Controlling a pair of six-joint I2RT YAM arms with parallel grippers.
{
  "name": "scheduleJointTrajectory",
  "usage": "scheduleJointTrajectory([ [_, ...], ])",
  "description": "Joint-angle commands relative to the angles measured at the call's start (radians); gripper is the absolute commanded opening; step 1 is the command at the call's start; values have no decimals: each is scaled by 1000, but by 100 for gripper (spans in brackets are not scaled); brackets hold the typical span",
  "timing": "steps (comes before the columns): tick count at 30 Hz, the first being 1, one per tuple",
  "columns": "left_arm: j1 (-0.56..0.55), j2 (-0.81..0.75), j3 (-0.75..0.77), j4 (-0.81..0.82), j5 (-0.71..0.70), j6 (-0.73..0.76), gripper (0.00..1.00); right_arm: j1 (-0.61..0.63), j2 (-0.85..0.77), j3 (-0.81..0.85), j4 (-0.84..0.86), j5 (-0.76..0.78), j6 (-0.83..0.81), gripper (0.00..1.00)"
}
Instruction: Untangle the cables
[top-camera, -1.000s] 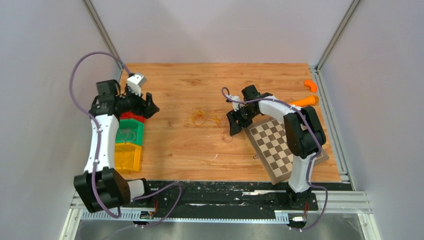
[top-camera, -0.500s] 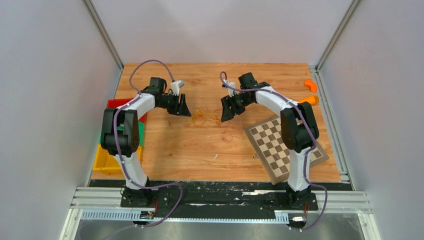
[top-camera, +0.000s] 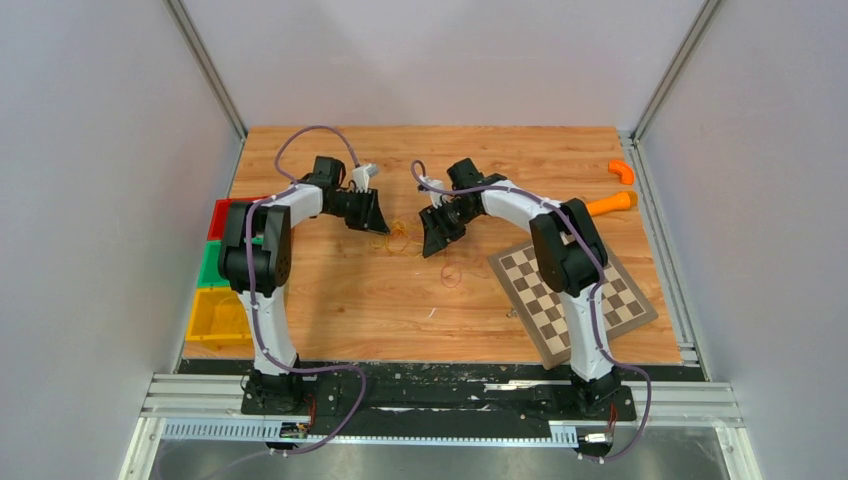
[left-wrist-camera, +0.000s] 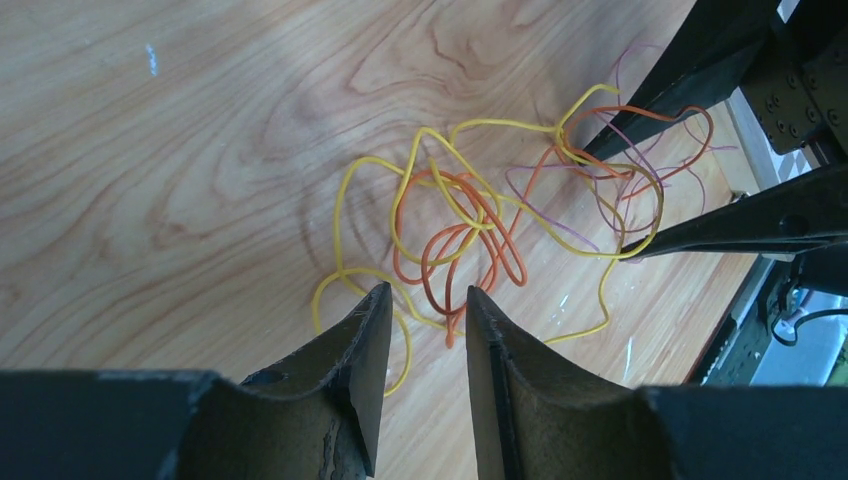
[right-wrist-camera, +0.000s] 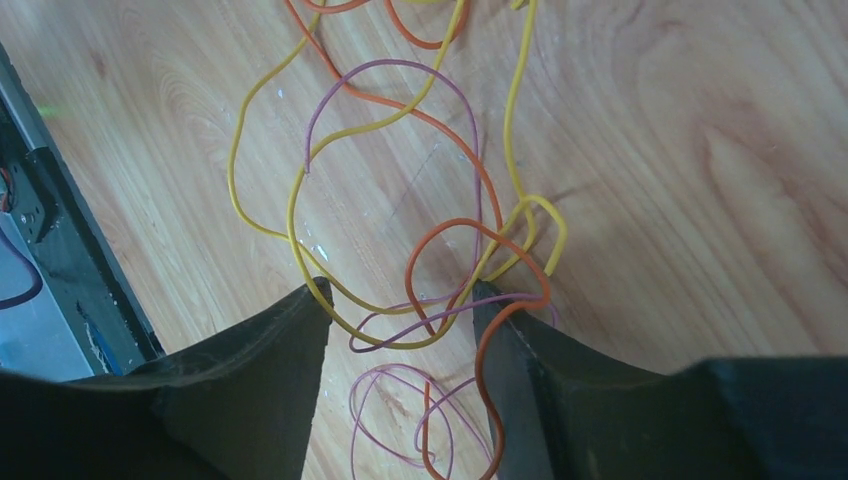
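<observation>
The cables (top-camera: 400, 238) are a tangle of thin yellow, orange and purple strands lying on the wooden table, with a small separate loop (top-camera: 452, 275) nearby. My left gripper (top-camera: 368, 213) is open at the tangle's left edge. In the left wrist view its tips (left-wrist-camera: 428, 295) stand just short of the orange loops (left-wrist-camera: 462, 232) and over a yellow loop (left-wrist-camera: 345, 280). My right gripper (top-camera: 433, 232) is open at the tangle's right edge. In the right wrist view (right-wrist-camera: 400, 300) yellow, orange and purple strands (right-wrist-camera: 440, 300) lie between its fingers, and an orange strand rests along the right finger (right-wrist-camera: 500, 330).
A chessboard (top-camera: 572, 290) lies at the right front. Two orange pieces (top-camera: 622, 171) (top-camera: 612, 203) sit at the far right. Red (top-camera: 222, 215), green (top-camera: 210, 265) and yellow (top-camera: 215, 318) bins line the left edge. The right gripper's fingers (left-wrist-camera: 760, 215) show in the left wrist view.
The left arm has swung from the bins across to the tangle's left side. The right gripper has moved left and back from the chessboard to the tangle's right side.
</observation>
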Motion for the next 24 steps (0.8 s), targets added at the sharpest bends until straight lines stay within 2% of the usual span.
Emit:
scheduleJointTrajectory([
  [1,-12,11,38,48,45,-24,41,-2,17,14,45,33,-1,54],
  [4,-14,22,53,58,56,-34,39,-3,25,4,52,56,-6,48],
  [6,-16,27,61,64,63,-45,34,-3,29,-1,55,74,-7,41],
  [10,-15,4,62,61,57,-45,16,-2,31,-12,56,112,-12,20],
  [12,-16,-29,60,43,38,-34,7,-4,24,-27,55,127,-23,2],
  [13,-15,-62,59,35,31,-21,1,-3,18,-37,55,139,-29,0],
  [14,-16,-82,57,22,21,-14,0,-3,10,-49,56,148,-36,0],
  [22,26,-381,36,-37,-8,6,0,-19,-68,-178,56,192,-83,0],
  [24,45,-440,59,-67,-59,-13,0,-26,-86,-207,58,203,-98,0],
])
